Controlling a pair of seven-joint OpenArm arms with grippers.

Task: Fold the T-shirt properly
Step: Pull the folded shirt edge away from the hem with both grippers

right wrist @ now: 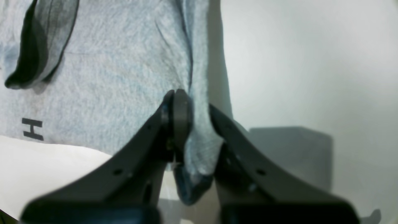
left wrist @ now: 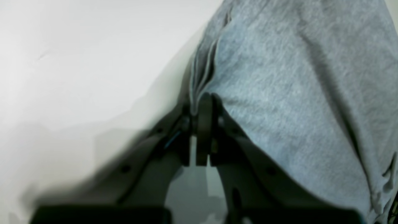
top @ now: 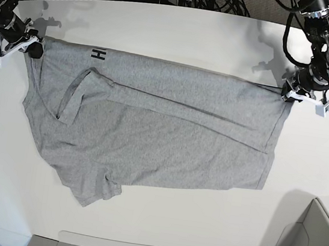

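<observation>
Right, the heather-grey cotton T-shirt (top: 170, 124) lies on the white tabletop (top: 168, 230), spread away from both sets of fingers toward the far side, its long axis running roughly left to right between them. The black left gripper (left wrist: 200, 107) pinches the near left corner, a layered edge caught between its fingertips; the black right gripper (right wrist: 189, 105) has the near right corner nipped, with a tail of cloth poking out past the tips. Neither arm is clearly nearer to the shirt as a whole, since each is at its own end. The near edge stretches fairly straight from one grip to the other, a small black printed letter (top: 99, 53) beside it toward the right, while the body slopes farther out on that side and ends in a rumpled lobe. Which end is collar and which is hem, I can't tell. The coming move probably turns on that near edge: carried to the far side by both arms together, it would double the cloth across its short direction; uneven travel could skew the fold.
</observation>
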